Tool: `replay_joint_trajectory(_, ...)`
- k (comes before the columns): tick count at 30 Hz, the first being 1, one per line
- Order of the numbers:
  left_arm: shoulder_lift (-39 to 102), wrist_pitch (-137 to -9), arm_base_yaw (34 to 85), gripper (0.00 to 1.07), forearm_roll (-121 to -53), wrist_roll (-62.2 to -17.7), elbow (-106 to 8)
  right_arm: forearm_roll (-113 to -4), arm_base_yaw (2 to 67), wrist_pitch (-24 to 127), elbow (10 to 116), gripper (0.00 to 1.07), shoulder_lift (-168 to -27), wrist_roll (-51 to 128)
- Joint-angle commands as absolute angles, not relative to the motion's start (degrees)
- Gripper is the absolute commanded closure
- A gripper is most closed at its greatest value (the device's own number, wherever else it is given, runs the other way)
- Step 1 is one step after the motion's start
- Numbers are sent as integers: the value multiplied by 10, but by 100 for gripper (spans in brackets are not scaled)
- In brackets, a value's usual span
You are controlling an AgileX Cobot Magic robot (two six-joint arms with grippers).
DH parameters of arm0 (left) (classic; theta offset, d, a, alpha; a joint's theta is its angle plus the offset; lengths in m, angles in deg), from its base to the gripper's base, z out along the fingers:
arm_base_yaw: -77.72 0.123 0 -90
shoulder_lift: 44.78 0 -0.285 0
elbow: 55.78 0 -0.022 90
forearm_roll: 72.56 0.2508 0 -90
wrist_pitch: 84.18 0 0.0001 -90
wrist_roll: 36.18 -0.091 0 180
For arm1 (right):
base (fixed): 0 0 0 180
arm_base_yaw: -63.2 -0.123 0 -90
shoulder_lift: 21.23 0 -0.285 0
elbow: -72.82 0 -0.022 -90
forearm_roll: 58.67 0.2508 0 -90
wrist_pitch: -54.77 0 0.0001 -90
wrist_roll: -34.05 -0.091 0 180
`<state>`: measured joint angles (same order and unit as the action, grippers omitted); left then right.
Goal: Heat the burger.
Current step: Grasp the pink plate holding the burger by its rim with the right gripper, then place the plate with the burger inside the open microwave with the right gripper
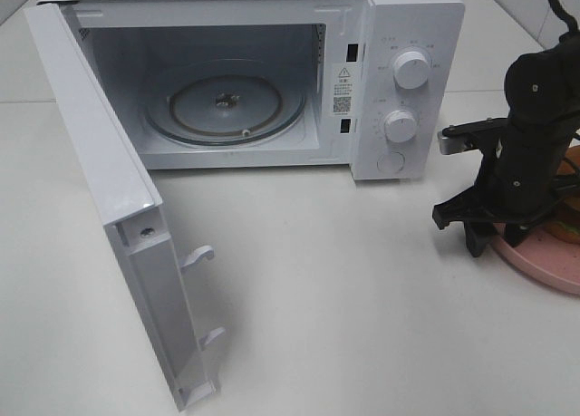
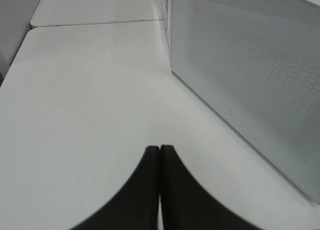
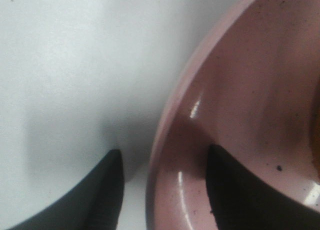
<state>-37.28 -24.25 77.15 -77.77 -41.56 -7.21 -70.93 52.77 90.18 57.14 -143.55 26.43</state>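
Pink plate (image 3: 250, 89) rim sits between the right gripper (image 3: 164, 155)'s parted jaws.

The pink plate (image 3: 240, 89), its rim between the matt black right fingers (image 3: 100, 200), looks glossy and smooth, flecked with dark specks. The white table (image 3: 60, 64) outside them is matt and smooth. The microwave door (image 2: 250, 79) beside the left fingers (image 2: 150, 190) shows fine dotted mesh.

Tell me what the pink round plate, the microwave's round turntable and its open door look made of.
Pink round plate: glazed ceramic or melamine, cannot tell which; glossy, with sharp light reflections.
Clear round turntable: probably glass; transparent, a ring shows through it.
White open door: smooth plastic or painted metal, unclear which; the panel shows a fine dotted mesh.
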Motion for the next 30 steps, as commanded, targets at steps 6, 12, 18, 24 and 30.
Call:
replay_joint_trajectory(6,-384,-248,770,107,-782,-417,-70,-708,532,911,564,98,-1454,265)
replay_joint_trajectory(12,-384,-248,770,107,-782,-417,-70,-708,532,909,564,107,-1453,261)
replay_joint_trajectory(18,-384,-248,770,107,-782,-417,-70,-709,531,906,564,107,-1430,261)
replay_joint_trajectory(24,-384,-248,770,107,-782,-417,-70,-723,531,905,554,107,-1407,261)
replay_joint_trajectory(30,-384,-248,770,107,-782,-417,-70,-774,531,897,514,107,-1367,257)
